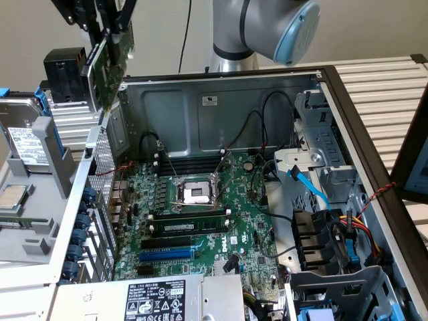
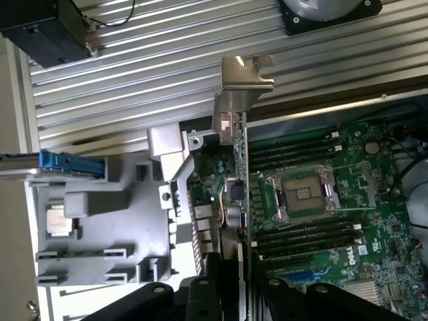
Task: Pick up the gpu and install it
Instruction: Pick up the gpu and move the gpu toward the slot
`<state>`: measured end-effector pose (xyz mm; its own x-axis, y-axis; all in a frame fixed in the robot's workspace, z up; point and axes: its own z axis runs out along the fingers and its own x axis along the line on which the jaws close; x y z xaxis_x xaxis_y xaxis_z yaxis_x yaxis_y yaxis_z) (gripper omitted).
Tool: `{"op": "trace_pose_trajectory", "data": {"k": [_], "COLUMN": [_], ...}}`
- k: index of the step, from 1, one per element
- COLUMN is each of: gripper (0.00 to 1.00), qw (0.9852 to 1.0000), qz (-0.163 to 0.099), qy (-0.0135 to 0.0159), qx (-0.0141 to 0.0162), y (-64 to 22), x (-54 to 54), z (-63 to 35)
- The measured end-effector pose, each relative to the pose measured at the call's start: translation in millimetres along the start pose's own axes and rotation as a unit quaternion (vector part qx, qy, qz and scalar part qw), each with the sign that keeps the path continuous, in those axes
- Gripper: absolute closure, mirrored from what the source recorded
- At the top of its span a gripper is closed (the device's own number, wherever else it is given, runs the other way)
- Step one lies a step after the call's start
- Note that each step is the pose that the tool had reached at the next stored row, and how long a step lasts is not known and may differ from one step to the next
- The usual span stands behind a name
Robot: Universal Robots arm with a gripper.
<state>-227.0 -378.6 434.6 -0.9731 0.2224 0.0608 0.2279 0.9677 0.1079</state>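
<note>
Half closed around the gpu (image 1: 107, 67), clamped on both faces by the pincer (image 1: 105, 30). Hung tilted, high over the open computer case (image 1: 221, 107), above its wall at the exterior view's left, well clear of the motherboard (image 1: 200, 221) below and not yet seated in a slot. Seen edge-on from the wrist, silver bracket (image 2: 244, 80) at the end away from the fingers (image 2: 214, 277). Noted beside the case a grey tray (image 1: 27, 227) with a processor chip (image 1: 13, 195).

Green gpu (image 1: 108, 63), tilted, in midair
</note>
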Motion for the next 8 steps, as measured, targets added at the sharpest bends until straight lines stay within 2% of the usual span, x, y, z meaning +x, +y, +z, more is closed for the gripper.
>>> {"op": "trace_pose_trajectory", "data": {"k": [8], "gripper": [0.72], "qw": [1.0000], "qz": [0.000], "qy": [0.0007], "qx": [0.0037], "y": [6.7], "x": [-31.1], "z": [-2.1]}}
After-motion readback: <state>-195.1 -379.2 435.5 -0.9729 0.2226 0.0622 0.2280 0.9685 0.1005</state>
